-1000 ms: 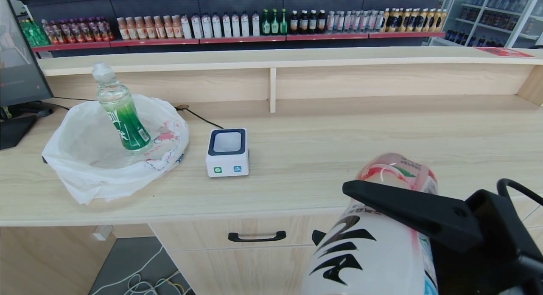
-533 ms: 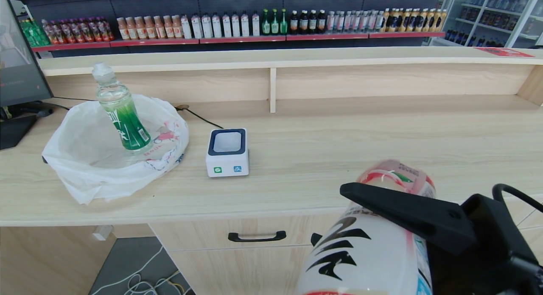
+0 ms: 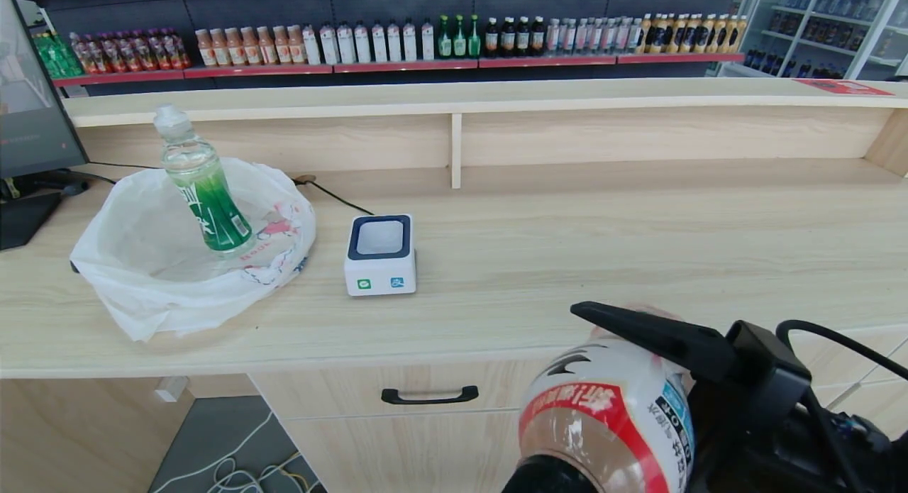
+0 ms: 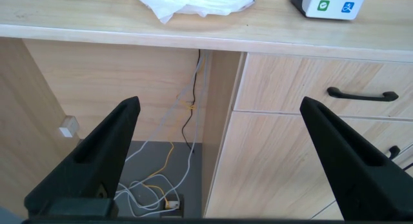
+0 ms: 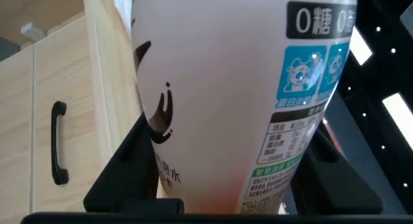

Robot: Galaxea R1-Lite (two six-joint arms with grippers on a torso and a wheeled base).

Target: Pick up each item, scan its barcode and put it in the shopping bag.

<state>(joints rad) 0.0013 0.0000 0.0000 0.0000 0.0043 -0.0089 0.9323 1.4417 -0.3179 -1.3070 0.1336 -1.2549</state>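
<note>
The right gripper (image 3: 611,379) was clamped on a big plastic bottle with a white label and a red band (image 3: 603,415), one black finger lying across its top. In the right wrist view the fingers (image 5: 122,179) pressed the label from both sides, so the bottle (image 5: 219,88) was firmly held. It hung clear of the light wooden counter (image 3: 567,230), well to the right of the small white box scanner with the dark blue rim (image 3: 381,255) and nearer than it, out past the counter's front edge.

Left of the scanner lay the white plastic shopping bag (image 3: 142,266), mouth spread wide. A clear bottle with a green label (image 3: 206,195) stood in it, leaning a little.

The left gripper (image 4: 219,108) sat low, below the scanner (image 4: 329,3) and the bag's edge (image 4: 187,1), facing the cabinet front beside the black drawer handle (image 4: 361,93). Its two fingers were spread wide apart, with nothing between them.
</note>
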